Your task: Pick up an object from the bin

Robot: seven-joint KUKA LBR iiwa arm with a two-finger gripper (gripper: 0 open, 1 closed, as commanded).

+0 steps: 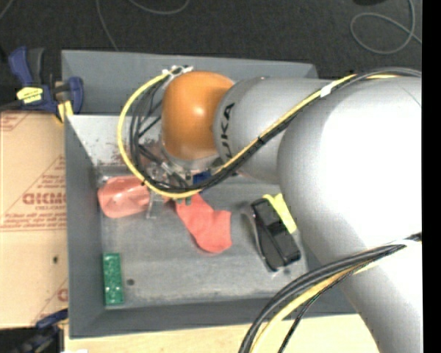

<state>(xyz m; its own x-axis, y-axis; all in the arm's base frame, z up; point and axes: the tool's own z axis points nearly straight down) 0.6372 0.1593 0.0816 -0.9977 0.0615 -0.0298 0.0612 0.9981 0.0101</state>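
Camera view, from above: the arm's orange wrist cover [191, 116] and its cable loops hide most of the gripper [160, 190], so whether it is spread or closed cannot be told. It sits in the grey bin [84, 197], just beside a pink translucent lump [120, 198] at the left. Near it lies a red soft piece [208, 228]. A black-and-yellow tool [274, 235] is partly cut off by the arm, and a green strip [112, 278] lies well apart.

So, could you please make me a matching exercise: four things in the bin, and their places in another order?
1 green strip
2 black and yellow tool
3 red soft piece
4 pale pink see-through thing

A middle of the bin
B upper left
C lower left corner
D far right

Pairs: 1-C, 2-D, 3-A, 4-B
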